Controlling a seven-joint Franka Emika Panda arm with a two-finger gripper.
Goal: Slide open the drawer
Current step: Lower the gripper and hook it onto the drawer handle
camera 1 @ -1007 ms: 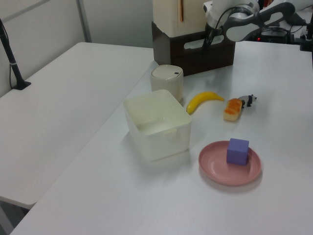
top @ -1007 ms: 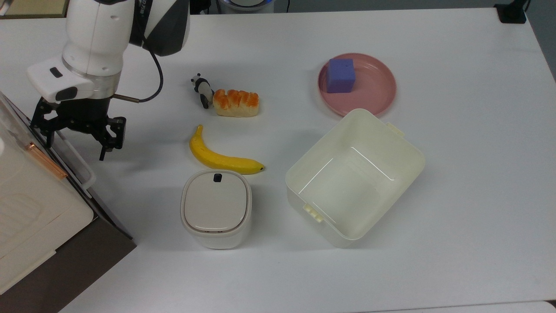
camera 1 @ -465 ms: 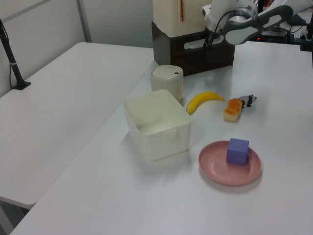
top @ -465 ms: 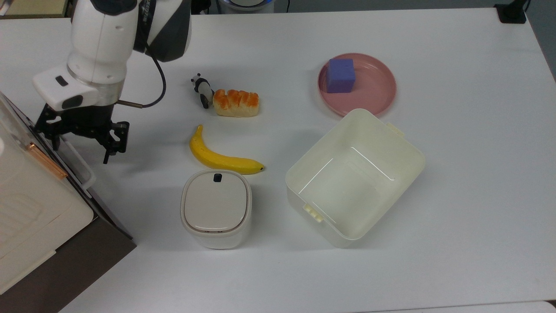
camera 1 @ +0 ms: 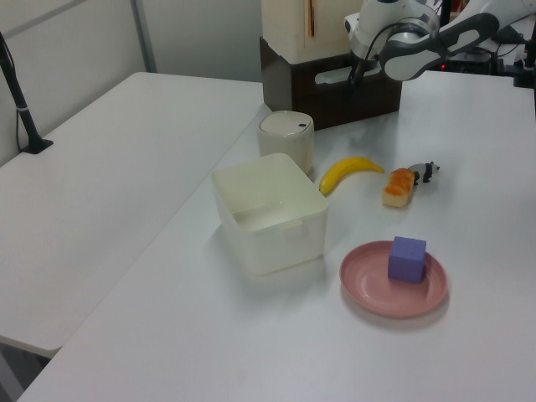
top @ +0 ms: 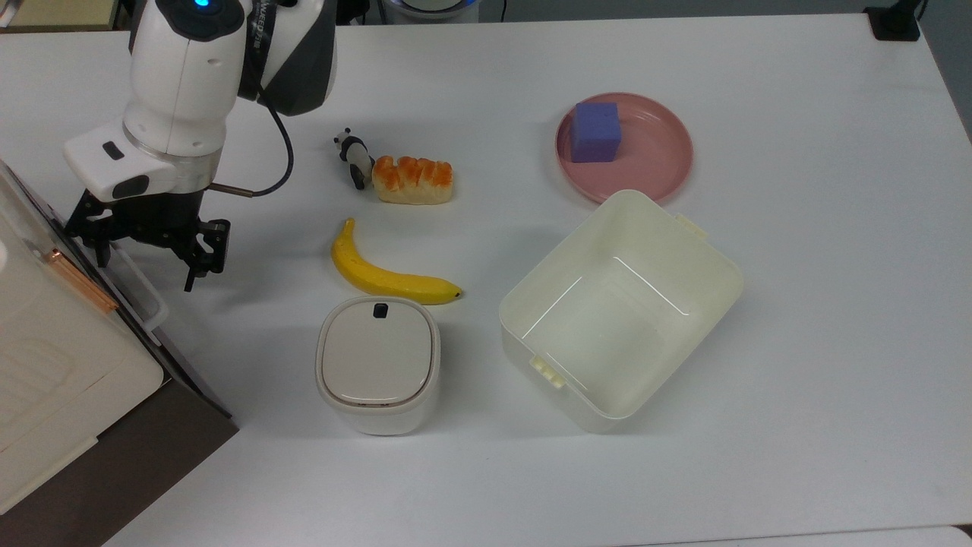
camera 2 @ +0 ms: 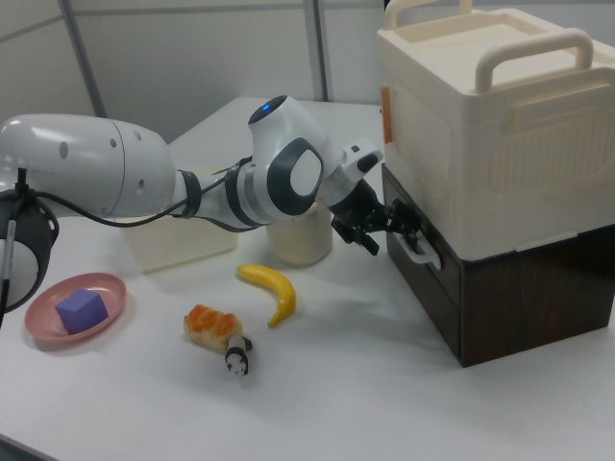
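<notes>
Drawer point(camera 2: 423, 257) shut, at base of dark cabinet under cream box. Gripper point(camera 2: 389, 230) spread around white loop handle point(camera 2: 415, 252), not yet clamped. Advice: close on bar, pull straight outward, level.

The robot's tool point(top: 144, 254) has lowered slightly at the drawer point(camera 2: 415, 252) front, staying at its white loop handle point(top: 140, 285)

A yellow banana point(top: 387, 275), an orange-glazed bread loaf point(top: 412, 180) and a black-and-white panda figurine point(top: 353, 156) lie on the white table point(top: 797, 304); a purple cube point(top: 596, 131) sits on a pink plate point(top: 661, 156).
</notes>
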